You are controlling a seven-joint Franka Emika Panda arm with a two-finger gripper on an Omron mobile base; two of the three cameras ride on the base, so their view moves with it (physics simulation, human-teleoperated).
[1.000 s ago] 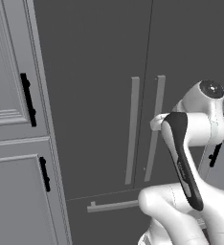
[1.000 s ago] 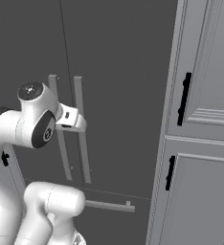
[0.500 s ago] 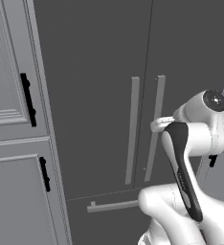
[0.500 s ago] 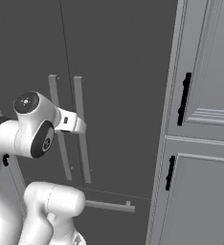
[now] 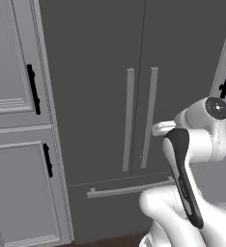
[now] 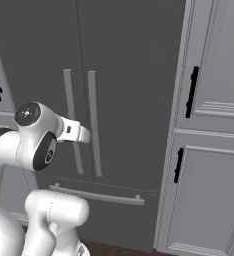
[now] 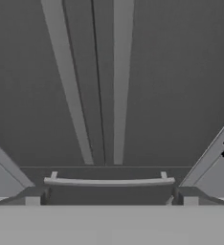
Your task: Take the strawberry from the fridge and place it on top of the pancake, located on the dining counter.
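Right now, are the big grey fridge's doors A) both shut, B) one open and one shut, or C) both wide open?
A: the fridge shows both doors flush, its two long bar handles side by side and no shelves visible.

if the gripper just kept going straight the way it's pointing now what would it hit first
Most likely the closed fridge doors, around the seam between the two vertical bar handles. The open gripper faces them at a downward slant with nothing in between; the remaining distance is hard to judge.

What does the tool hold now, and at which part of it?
Nothing. The tool is open in front of the shut fridge, and nothing lies between its tips; it touches no handle.
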